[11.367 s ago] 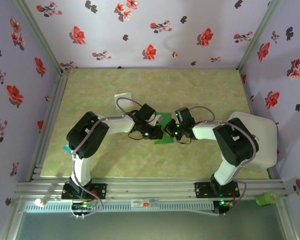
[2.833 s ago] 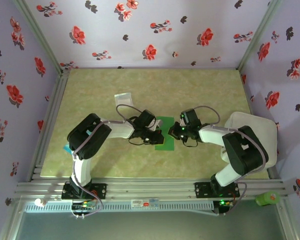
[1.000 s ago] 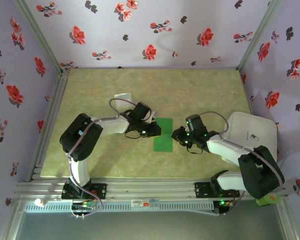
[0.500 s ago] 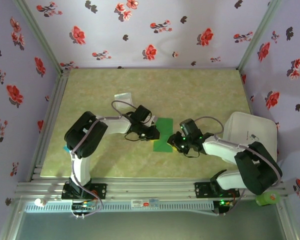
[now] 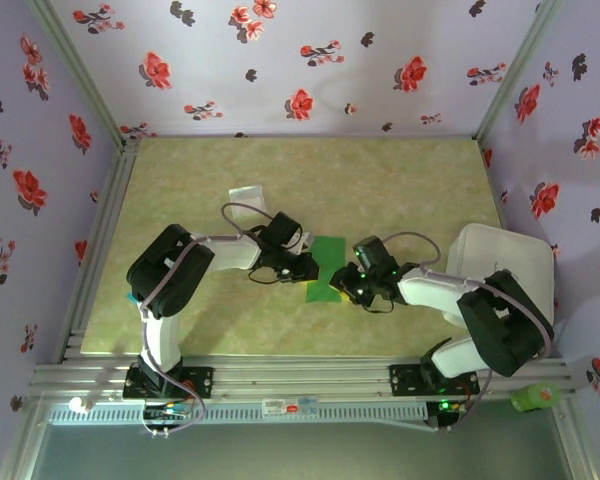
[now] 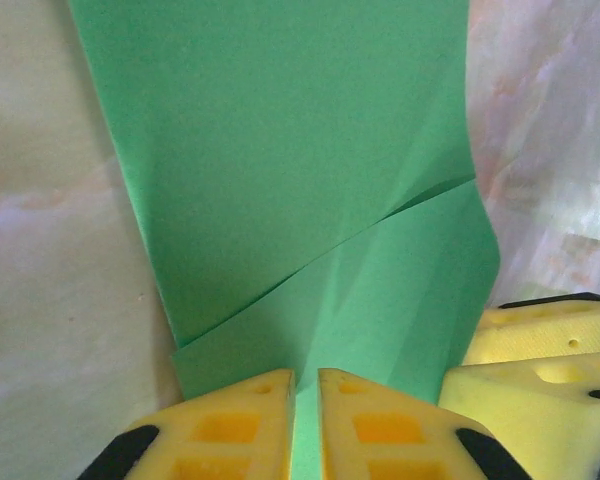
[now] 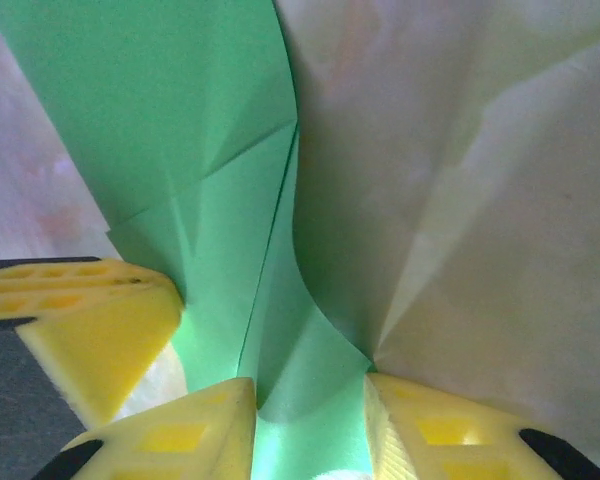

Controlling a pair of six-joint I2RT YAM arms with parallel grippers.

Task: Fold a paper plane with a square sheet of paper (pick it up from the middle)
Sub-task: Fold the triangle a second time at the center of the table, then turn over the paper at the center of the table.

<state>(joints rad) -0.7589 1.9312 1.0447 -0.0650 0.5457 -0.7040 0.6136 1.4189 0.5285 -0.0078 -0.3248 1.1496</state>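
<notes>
The square sheet of paper (image 5: 328,258) is bright green and folded into a narrower strip on the table's middle. In the left wrist view the paper (image 6: 280,150) shows a diagonal flap and a crease running into my left gripper (image 6: 306,375), whose jaws are slightly open at that raised crease. My left gripper (image 5: 305,268) sits at the sheet's left near edge. My right gripper (image 5: 348,283) is at the sheet's near right corner. In the right wrist view the paper (image 7: 150,110) curls up between the jaws of my right gripper (image 7: 310,385), which stand apart without pinching it.
A small pale square packet (image 5: 246,193) lies behind the left arm. A white tray (image 5: 505,270) stands at the table's right edge beside the right arm. Metal rails frame the table, and flowered walls close it in.
My right gripper has moved toward the near side onto the paper's near right corner and its jaws have widened. The left gripper stays slightly open at the paper's left edge.
</notes>
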